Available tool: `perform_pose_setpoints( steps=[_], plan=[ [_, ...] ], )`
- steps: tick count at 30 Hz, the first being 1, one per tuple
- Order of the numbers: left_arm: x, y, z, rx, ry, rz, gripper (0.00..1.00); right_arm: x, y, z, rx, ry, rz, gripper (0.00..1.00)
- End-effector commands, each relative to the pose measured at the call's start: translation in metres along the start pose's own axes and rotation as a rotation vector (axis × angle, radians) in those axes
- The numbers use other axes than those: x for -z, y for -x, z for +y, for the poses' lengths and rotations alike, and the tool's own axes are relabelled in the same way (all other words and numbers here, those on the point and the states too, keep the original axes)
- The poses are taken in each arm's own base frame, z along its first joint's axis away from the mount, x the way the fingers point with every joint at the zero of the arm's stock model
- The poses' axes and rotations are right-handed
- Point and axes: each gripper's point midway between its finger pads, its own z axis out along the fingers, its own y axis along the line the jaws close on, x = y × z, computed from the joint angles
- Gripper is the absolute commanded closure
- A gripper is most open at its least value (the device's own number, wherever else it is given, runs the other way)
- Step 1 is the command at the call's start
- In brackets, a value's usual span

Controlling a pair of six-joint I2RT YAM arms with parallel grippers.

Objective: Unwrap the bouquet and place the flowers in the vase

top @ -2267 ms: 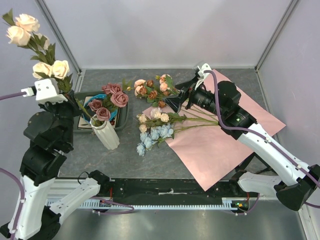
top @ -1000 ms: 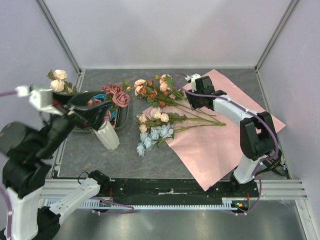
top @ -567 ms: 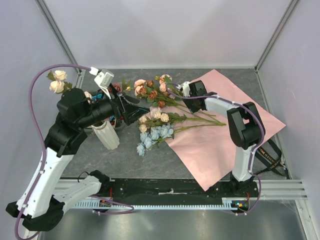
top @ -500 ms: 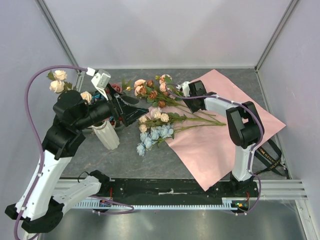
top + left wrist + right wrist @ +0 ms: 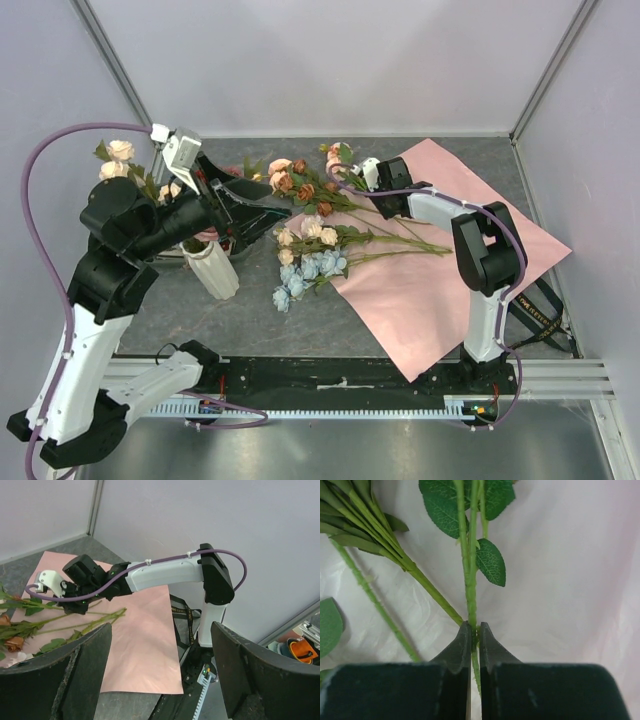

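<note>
The bouquet is unwrapped. Its pink paper point(image 5: 450, 270) lies flat at the right with loose flowers across its left edge. My right gripper point(image 5: 385, 200) is down on the paper, shut on the green stem point(image 5: 471, 595) of the peach rose bunch point(image 5: 300, 182). A cream bunch point(image 5: 305, 232) and a light blue bunch point(image 5: 300, 275) lie just in front of it. The white ribbed vase point(image 5: 212, 270) stands at the left, its mouth just in front of my left arm. Cream roses point(image 5: 115, 160) lean out to its left. My left gripper point(image 5: 245, 205) hangs open and empty above the vase area.
A dark tray point(image 5: 243, 238) sits behind the vase, mostly covered by my left arm. Grey side walls close in the table on the left, back and right. The left wrist view shows the right arm point(image 5: 165, 575) stretched over the paper point(image 5: 135, 645).
My right gripper has closed on the peach bunch's stem. The left arm, which earlier held the cream roses high at the left, has swung over the vase and now lifts back, empty.
</note>
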Motion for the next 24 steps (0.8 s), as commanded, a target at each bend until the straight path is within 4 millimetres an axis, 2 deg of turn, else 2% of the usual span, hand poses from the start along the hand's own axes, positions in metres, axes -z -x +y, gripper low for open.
perform_pose_setpoints(
  steps=[1, 2, 5, 8, 11, 12, 13, 14, 15, 17, 18, 20, 21, 22, 23, 24],
  plan=[
    [0.005, 0.025, -0.015, -0.059, -0.029, -0.044, 0.13, 0.01, 0.034, -0.01, -0.023, -0.022, -0.086, 1.0],
    [0.004, 0.028, -0.016, -0.062, -0.031, -0.048, 0.13, 0.011, 0.037, -0.01, -0.024, -0.019, -0.094, 1.0],
    [-0.001, 0.039, -0.021, -0.044, -0.048, -0.057, 0.13, 0.029, 0.059, -0.026, -0.082, -0.091, -0.176, 1.0],
    [-0.017, 0.045, -0.017, 0.022, -0.046, -0.045, 0.13, 0.073, 0.101, -0.05, -0.143, -0.167, -0.303, 1.0],
    [-0.04, 0.043, -0.002, 0.088, -0.029, -0.021, 0.13, 0.134, 0.147, -0.073, -0.231, -0.214, -0.438, 1.0],
    [-0.045, 0.039, 0.003, 0.104, -0.027, -0.013, 0.12, 0.161, 0.165, -0.071, -0.243, -0.17, -0.507, 1.0],
    [-0.055, 0.039, 0.008, 0.113, -0.032, -0.019, 0.11, 0.178, 0.177, -0.066, -0.254, -0.126, -0.551, 1.0],
    [-0.059, 0.039, 0.01, 0.14, -0.035, -0.022, 0.11, 0.198, 0.19, -0.061, -0.272, -0.078, -0.605, 1.0],
    [-0.065, 0.034, 0.013, 0.149, -0.052, -0.016, 0.11, 0.231, 0.205, -0.048, -0.307, 0.004, -0.688, 1.0],
    [-0.079, 0.036, 0.015, 0.166, -0.092, -0.032, 0.1, 0.264, 0.222, -0.007, -0.276, 0.208, -0.789, 1.0],
    [-0.085, 0.032, 0.018, 0.172, -0.107, -0.021, 0.09, 0.296, 0.231, 0.022, -0.234, 0.281, -0.849, 1.0],
    [-0.096, 0.03, 0.025, 0.183, -0.104, -0.01, 0.1, 0.321, 0.234, 0.052, -0.186, 0.336, -0.897, 1.0],
    [-0.098, 0.034, 0.025, 0.178, -0.103, -0.016, 0.12, 0.344, 0.236, 0.061, -0.179, 0.365, -0.942, 1.0],
    [-0.099, 0.034, 0.027, 0.176, -0.1, -0.015, 0.14, 0.358, 0.237, 0.08, -0.202, 0.432, -0.96, 1.0],
    [-0.099, 0.035, 0.027, 0.171, -0.098, -0.018, 0.16, 0.369, 0.238, 0.091, -0.208, 0.484, -0.997, 1.0],
    [-0.099, 0.034, 0.029, 0.174, -0.087, -0.021, 0.18, 0.39, 0.238, 0.096, -0.21, 0.522, -1.041, 1.0]
  ],
)
